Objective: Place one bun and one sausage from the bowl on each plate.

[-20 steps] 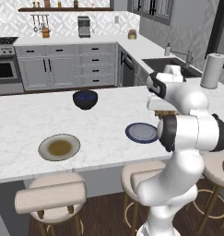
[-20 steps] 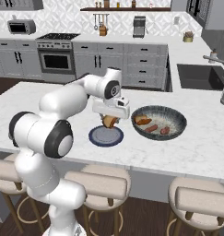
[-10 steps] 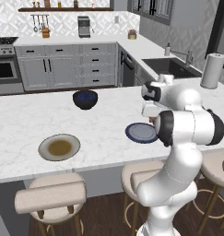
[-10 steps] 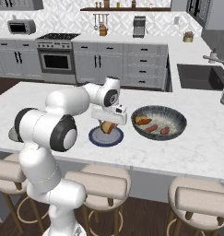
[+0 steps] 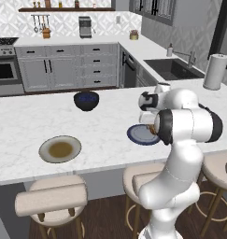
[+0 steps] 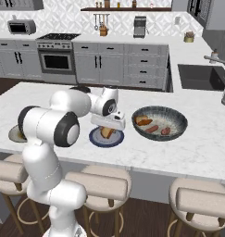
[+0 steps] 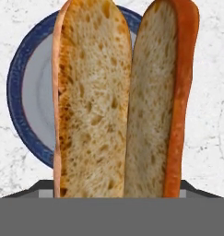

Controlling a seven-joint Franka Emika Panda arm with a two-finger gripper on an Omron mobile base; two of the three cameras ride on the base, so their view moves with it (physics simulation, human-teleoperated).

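Observation:
My gripper [image 6: 107, 130] is shut on a tan-orange bun [image 6: 107, 133], holding it low over the blue plate [image 6: 99, 140], at or just above its surface. In the hand view the split bun [image 7: 122, 106] stands close up and covers the fingertips, with the blue plate [image 7: 26, 101] behind it. From the left base view the gripper [image 5: 149, 127] hangs over the same plate [image 5: 137, 135]. The grey bowl [image 6: 179, 118] to the right holds another bun [image 6: 142, 121] and two sausages [image 6: 152, 128]. The beige plate [image 5: 45, 150] with a brown centre lies at the counter's left.
A deep dark-blue bowl [image 5: 86, 100] stands farther back on the island. A paper towel roll [image 5: 214, 71] is at the right, near the sink [image 5: 171, 67]. Stools [image 6: 97, 185] line the island's near edge.
The gripper has come down with the bun, from a little above the blue plate to close over it. The bowl and the plates have not moved.

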